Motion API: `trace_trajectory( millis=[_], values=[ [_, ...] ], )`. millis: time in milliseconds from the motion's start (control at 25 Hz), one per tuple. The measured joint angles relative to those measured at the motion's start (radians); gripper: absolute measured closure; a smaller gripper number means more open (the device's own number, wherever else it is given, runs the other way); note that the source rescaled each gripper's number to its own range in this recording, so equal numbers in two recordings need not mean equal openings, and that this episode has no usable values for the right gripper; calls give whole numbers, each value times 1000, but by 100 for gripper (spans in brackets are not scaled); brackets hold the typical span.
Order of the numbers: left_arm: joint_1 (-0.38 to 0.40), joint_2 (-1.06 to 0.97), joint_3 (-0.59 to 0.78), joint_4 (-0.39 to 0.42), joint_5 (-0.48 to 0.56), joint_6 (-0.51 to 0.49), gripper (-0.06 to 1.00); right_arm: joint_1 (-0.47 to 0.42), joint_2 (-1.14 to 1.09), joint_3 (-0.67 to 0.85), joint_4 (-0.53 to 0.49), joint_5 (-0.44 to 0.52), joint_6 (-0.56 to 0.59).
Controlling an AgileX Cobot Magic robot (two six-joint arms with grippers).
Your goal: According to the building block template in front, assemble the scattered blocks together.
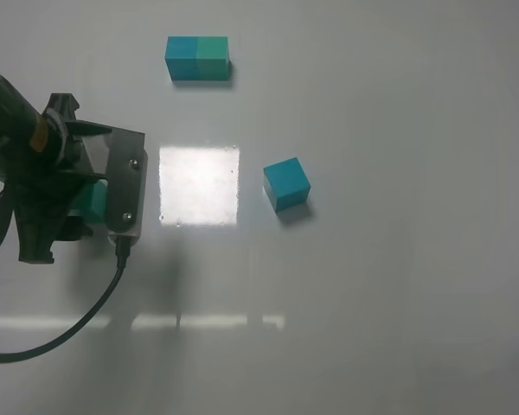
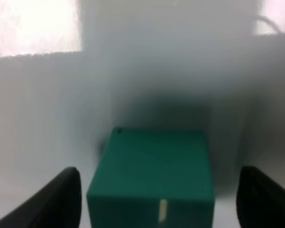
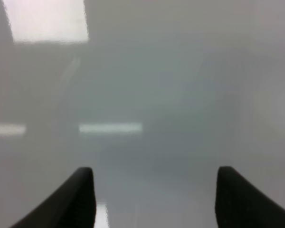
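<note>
The building block template (image 1: pixel 197 58), a teal-blue and green two-cube bar, lies at the far side of the table. The loose teal-blue cube (image 1: pixel 286 183) sits right of centre, by itself. The loose sea-green cube (image 1: pixel 93 201) is at the left, mostly hidden under my left arm. In the left wrist view the sea-green cube (image 2: pixel 154 171) sits between the spread fingers (image 2: pixel 57 199), with a gap on each side. My left gripper (image 1: pixel 91 206) is open around it. My right gripper (image 3: pixel 154 199) is open and empty over bare table, and it is out of the high view.
The white table (image 1: pixel 398 294) shows a bright square light reflection (image 1: pixel 199 184) in the middle. A black cable (image 1: pixel 78 324) trails from the left arm toward the near left edge.
</note>
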Motion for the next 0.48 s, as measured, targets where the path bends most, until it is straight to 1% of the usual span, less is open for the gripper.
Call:
trace_trajectory(
  millis=[40,80,120,160,200,360,480],
  values=[
    [0,6,0,-2,0,0,32,0,0,0,0,0,0],
    [0,9,0,-4,0,0,49,0,0,0,0,0,0],
    [2,13,0,-4,0,0,78,0,0,0,0,0,0],
    [1,16,-1,-4,-1,0,94,0,0,0,0,0,0],
    [2,17,-1,-5,1,-1,93,0,0,0,0,0,0],
    [2,17,-4,-7,5,-5,93,0,0,0,0,0,0],
    [1,23,-37,-47,42,-7,93,0,0,0,0,0,0]
  ],
)
